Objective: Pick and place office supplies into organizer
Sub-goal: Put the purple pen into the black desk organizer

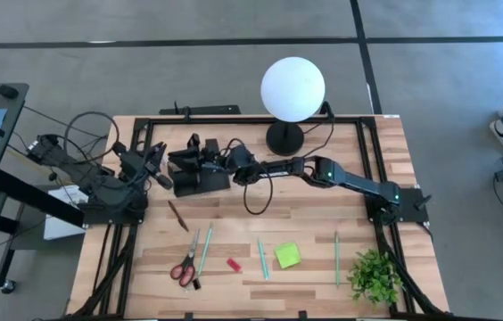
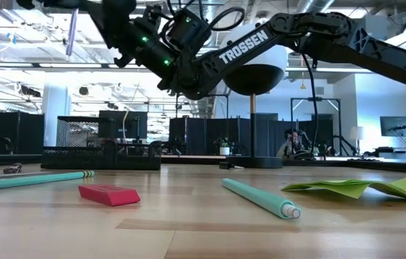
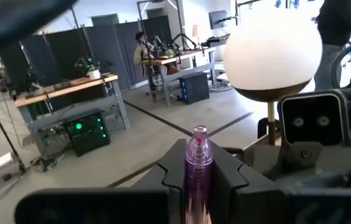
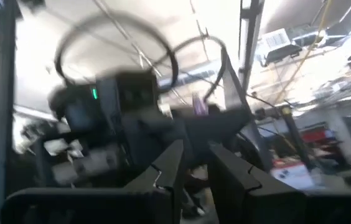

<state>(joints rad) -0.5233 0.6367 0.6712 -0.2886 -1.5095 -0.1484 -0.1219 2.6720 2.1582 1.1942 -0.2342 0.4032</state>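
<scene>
Left pincer [image 3: 198, 177] clenched on thin pink pen [image 3: 198, 149], raised above low black compartment organizer [image 1: 200, 174]. Right pincer [image 4: 195, 163] slightly parted, grasping nothing, close by. Red-handled scissors [image 1: 185, 267], lime-green sticky pad [image 1: 287, 256], teal pens unplaced on wooden bench [image 1: 314, 281].

Setting: robotics lab or workshop in an open industrial hall.

Evidence:
- Wooden worktable [image 1: 234, 276] set in a black metal frame, standing on a grey concrete floor [image 1: 144, 62] marked with dark lines.
- Two dark robot arms mounted at the table; one is lettered "TROSSEN" [image 2: 242, 44].
- Exposed ceiling with ducts, pipes and strip lights [image 2: 16, 43].
- Further workbenches [image 3: 63, 93] beyond the table, one with a second robot rig [image 3: 163, 46] on it.
- Dark partition panels [image 3: 101, 43] dividing work areas.
- Electronics box with a green light [image 3: 79, 130] under a bench; loose cables on the floor.
- Monitor [image 2: 397, 126] at the far side.
</scene>
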